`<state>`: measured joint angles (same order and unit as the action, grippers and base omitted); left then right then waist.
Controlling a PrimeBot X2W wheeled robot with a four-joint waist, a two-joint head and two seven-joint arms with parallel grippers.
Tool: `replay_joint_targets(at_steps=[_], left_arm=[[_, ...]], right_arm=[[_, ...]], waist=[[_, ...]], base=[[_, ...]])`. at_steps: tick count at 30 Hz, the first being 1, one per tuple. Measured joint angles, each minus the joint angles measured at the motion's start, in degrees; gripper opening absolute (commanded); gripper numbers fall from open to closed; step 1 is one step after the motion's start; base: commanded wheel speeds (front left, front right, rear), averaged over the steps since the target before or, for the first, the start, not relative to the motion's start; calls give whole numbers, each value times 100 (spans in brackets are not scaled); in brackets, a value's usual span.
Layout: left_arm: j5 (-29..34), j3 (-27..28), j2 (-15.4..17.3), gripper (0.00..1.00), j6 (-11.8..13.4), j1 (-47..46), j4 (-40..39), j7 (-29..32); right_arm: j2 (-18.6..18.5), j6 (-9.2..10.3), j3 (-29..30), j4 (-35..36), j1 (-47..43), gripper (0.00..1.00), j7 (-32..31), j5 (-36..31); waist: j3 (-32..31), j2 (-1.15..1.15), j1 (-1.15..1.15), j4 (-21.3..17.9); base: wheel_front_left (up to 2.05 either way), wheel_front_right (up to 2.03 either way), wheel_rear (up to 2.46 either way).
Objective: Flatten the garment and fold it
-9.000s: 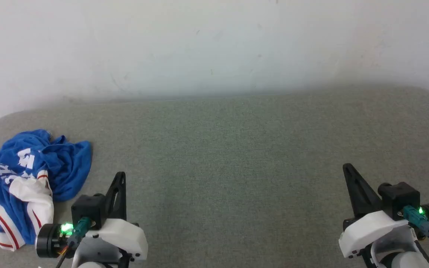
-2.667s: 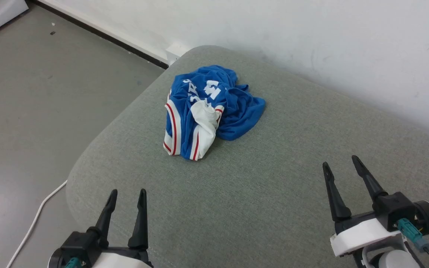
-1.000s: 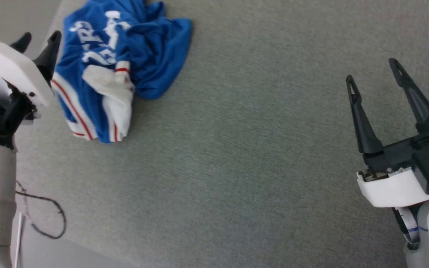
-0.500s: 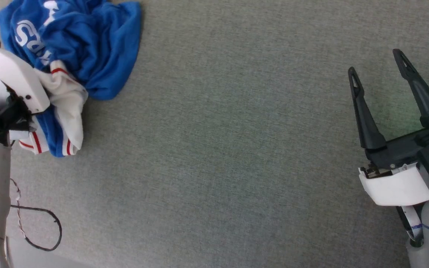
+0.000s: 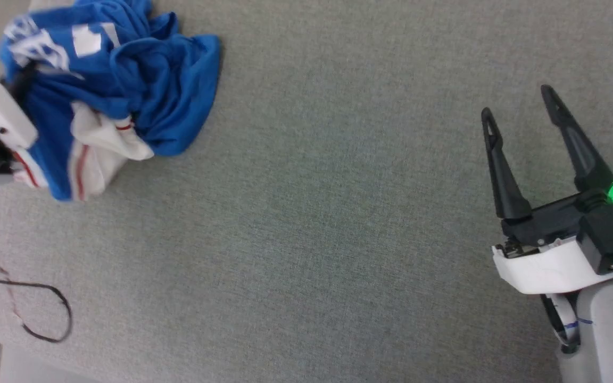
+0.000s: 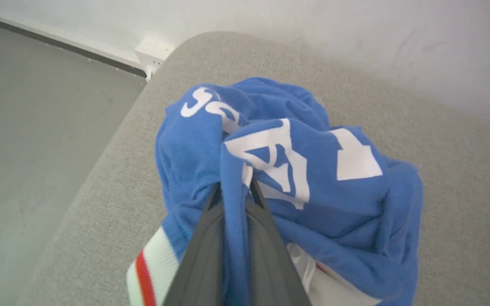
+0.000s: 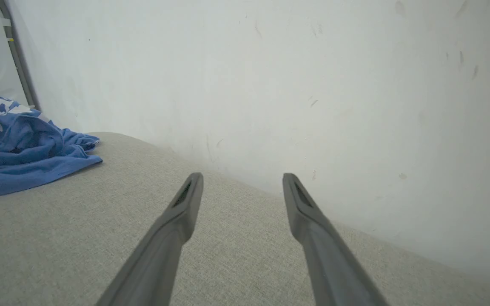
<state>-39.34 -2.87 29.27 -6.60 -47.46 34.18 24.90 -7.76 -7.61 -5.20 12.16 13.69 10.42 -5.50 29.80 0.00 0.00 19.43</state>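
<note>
Head view: the garment (image 5: 109,90) lies as a crumpled heap at the upper left, on the grey fabric-covered worktop (image 5: 312,213). No part is spread flat and no fold is made, so the task is judged to be at its opening step, with all of the flattening and folding left to do. The left end effector (image 5: 19,82) reaches into the heap's left side, its tips buried in blue cloth. The right end effector (image 5: 516,100) hovers empty with its jaws spread, well apart from the garment on the opposite side. Left wrist view: the two dark fingers (image 6: 202,246) are pressed together on a ridge of blue cloth that runs up between them, just below the white lettering (image 6: 279,161). The heap sits near the worktop's rounded corner, with the floor (image 6: 36,127) beyond. Right wrist view: both fingers stand wide apart over bare worktop, facing the white wall (image 7: 270,85). The garment lies at the far left, untouched by this end effector.
</note>
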Motion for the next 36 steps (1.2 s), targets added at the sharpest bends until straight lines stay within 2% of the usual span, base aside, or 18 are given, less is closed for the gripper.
replay_joint_targets(at_steps=[4,8,16,19,25,29,36], left_arm=[[36,97,264,0,-36,-60,-277,-360],[102,124,369,0,-36,-203,-658,-553],[143,51,345,0,47,-692,-1700,-461],[81,-3,214,0,169,-916,-2064,-332],[62,-456,-130,0,167,-1188,-2736,-70],[7,-727,-474,0,193,-1241,-3069,57],[-89,-1172,-1166,0,438,-1247,-3551,140]], right_arm=[[170,0,-4,-224,-98,100,158,52],[300,0,82,-433,-243,100,288,130],[446,0,400,-590,-502,100,394,224],[468,0,536,-599,-566,100,426,259],[472,0,779,-519,-606,100,430,450],[474,0,939,-413,-631,100,430,512],[475,0,1312,-257,-667,100,431,616]], waist=[[-369,0,0,-22],[-758,0,0,-61],[-1425,0,-1,-229],[-1585,0,-2,-363],[-1797,0,0,-717],[-1901,0,0,-970],[-1996,1,0,-1430]], base=[[0,0,0],[0,0,0],[0,0,0],[0,0,0],[0,0,0],[0,0,0],[0,0,0]])
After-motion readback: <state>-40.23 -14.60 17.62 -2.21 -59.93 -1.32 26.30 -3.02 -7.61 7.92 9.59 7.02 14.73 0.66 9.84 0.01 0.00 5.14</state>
